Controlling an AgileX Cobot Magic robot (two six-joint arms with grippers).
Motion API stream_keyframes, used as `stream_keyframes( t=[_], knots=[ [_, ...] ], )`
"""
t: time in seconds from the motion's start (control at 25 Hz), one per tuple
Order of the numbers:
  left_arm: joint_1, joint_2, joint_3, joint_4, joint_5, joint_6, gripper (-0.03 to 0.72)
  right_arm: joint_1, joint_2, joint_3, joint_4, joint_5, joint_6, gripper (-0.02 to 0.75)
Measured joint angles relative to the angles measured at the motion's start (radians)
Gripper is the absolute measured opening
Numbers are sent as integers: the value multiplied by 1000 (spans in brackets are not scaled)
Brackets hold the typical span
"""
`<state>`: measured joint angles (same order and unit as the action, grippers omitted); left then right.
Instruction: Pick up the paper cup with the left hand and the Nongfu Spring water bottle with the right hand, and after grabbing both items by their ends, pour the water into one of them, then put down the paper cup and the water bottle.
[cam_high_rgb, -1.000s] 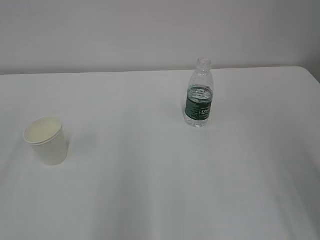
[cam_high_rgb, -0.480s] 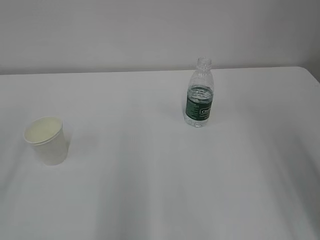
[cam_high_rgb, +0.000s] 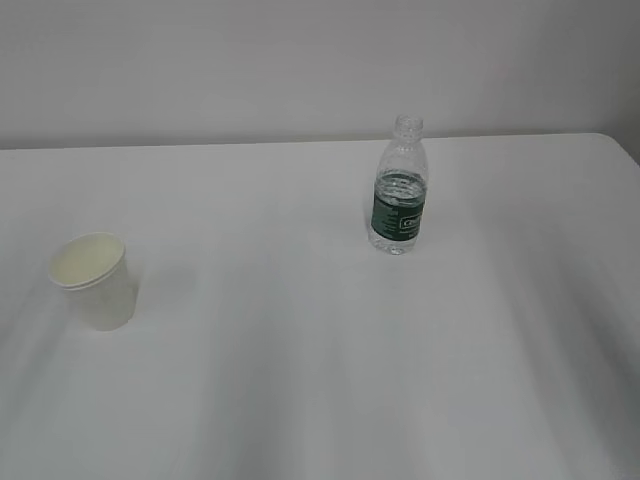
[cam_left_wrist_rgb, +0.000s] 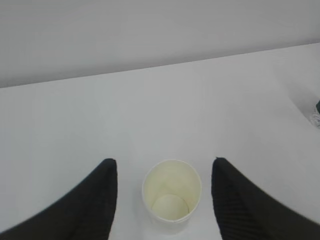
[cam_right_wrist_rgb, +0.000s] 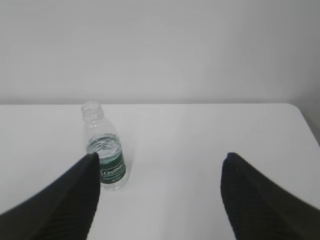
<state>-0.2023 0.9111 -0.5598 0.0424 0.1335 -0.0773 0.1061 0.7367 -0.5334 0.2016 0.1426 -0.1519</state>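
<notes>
The left pincer (cam_left_wrist_rgb: 164, 172) stands released, its two dark fingers (cam_left_wrist_rgb: 97, 197) spread wide and holding nothing. The cup (cam_left_wrist_rgb: 172, 195) sits upright on the table (cam_left_wrist_rgb: 150, 110) between those fingers in the left wrist view, with a gap on either side, so neither finger touches it. The cup's mouth faces up and its cream inside looks empty down to the round bottom.

The right pincer (cam_right_wrist_rgb: 160, 162) is also released, its fingers (cam_right_wrist_rgb: 255, 200) far apart and empty. The bottle (cam_right_wrist_rgb: 104, 155) stands upright on the table just beyond the tip of the finger on the left of that view, not between the two; whether that tip touches it cannot be told from here. The bottle has no cap, and water (cam_right_wrist_rgb: 104, 146) fills it to about the top of the green label.

In the exterior view neither arm shows. The cup (cam_high_rgb: 92, 280) stands at the left of the white table (cam_high_rgb: 300, 380), near the front. The bottle (cam_high_rgb: 399, 186) stands well apart from it, right of the middle and further back, with its water (cam_high_rgb: 400, 188) level just above the label band. A plain pale wall (cam_high_rgb: 300, 60) rises behind the table's far edge.
</notes>
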Motion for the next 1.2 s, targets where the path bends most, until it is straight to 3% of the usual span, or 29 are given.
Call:
stream_keyframes(
  t=[0.24, 0.6, 0.84, 1.2],
  knots=[
    [0, 51, 0, -34, -69, 0, 429, 67, 125, 0, 1, -119, 0, 573],
    [0, 139, 9, -72, -299, 0, 409, 67, 275, 0, -4, -300, -1, 573],
    [0, 227, 152, -74, -581, 0, 395, 67, 345, 19, -86, -407, 7, 573],
    [0, 265, 358, -75, -955, 0, 391, 67, 444, 177, -256, -819, 225, 573]
  ],
)
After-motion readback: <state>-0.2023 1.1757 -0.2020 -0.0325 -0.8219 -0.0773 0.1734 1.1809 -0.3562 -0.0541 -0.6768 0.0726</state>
